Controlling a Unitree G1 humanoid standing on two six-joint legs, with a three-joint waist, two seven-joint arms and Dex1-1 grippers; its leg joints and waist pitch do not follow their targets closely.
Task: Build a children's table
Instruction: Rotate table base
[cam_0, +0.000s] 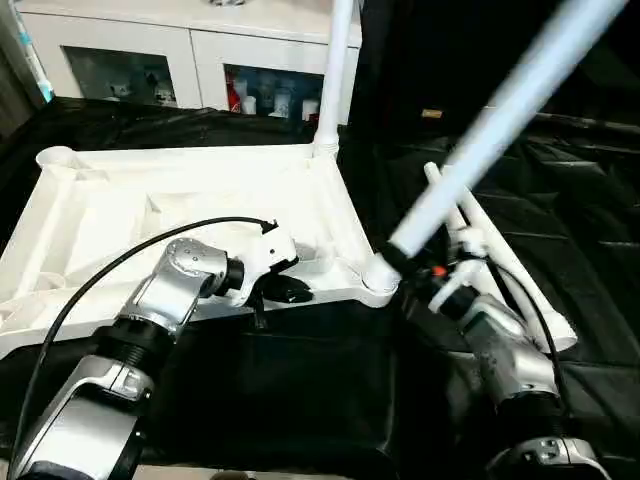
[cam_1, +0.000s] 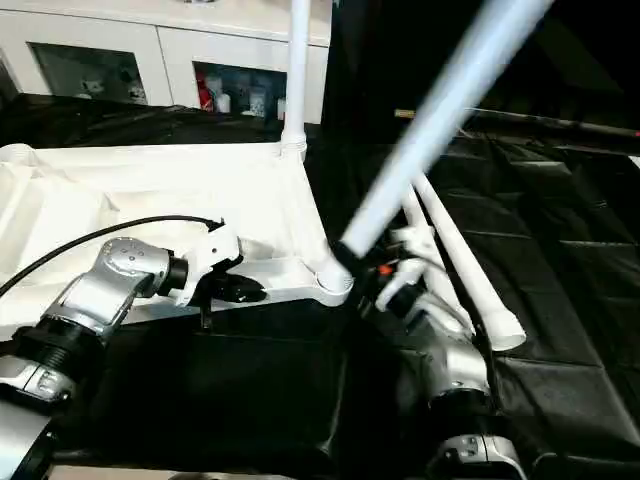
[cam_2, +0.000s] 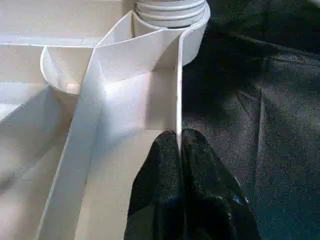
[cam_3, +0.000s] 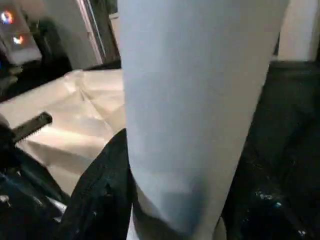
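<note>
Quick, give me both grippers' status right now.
Left gripper: shut on the tabletop's side wall.
Right gripper: shut on a table leg, its lower end at the near corner socket.

Tabletop (cam_0: 120, 215) inverted; one leg (cam_0: 334, 75) socketed upright.

Lit evenly from above, soft and fairly bright, with no hard shadows. White tabletop (cam_0: 200, 200) near overexposure, ribs washed pale, faint grey shade inside the sockets. Black cloth (cam_0: 560, 200) swallowing light on the right, with small glossy highlights along its creases. Tilted leg (cam_0: 500, 120) tinted bluish and softly smeared, blurred toward its far upper end. Silver forearms carrying bright specular spots. Cabinet (cam_0: 190, 50) at the far side slightly bowed by lens distortion. In the right wrist view, the same leg (cam_3: 195, 110) far out of focus, edges fuzzy. In the left wrist view, sharper, black fingers (cam_2: 160, 185) with a dull sheen.
</note>
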